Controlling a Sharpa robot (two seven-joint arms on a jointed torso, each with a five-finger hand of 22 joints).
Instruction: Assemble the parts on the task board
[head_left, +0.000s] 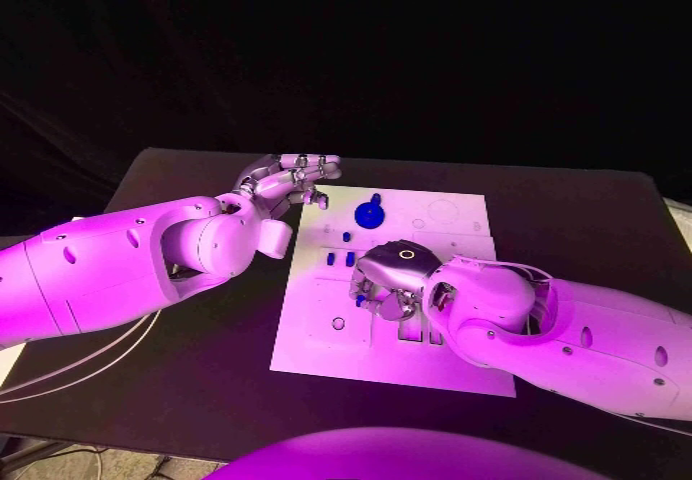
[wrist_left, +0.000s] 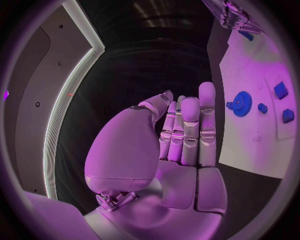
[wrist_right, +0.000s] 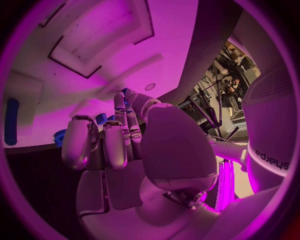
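The fingers (wrist_left: 190, 127) of the left hand (head_left: 286, 182) stand straight and close together, apart from the thumb, with nothing between them; the hand hovers over the black counter (head_left: 173, 380) just beside the far left corner of the task board (head_left: 325, 350), not touching it. The fingers (wrist_right: 119, 140) of the right hand (head_left: 389, 280) curl down onto the middle of the board, and a small blue part (head_left: 361, 299) shows at their tips in the head view; the right wrist view also shows blue at the tip of one finger, but whether the part is pinched or only touched cannot be told. Toward the far side of the board lies a blue gear (head_left: 371, 212) with a short stem, free of both hands; the left wrist view shows it flat on the white plate. Between the gear and the right hand, two small blue pegs (head_left: 340, 259) stand side by side on the board, close to the right hand's knuckles. The white board lies flat in the middle of the counter.
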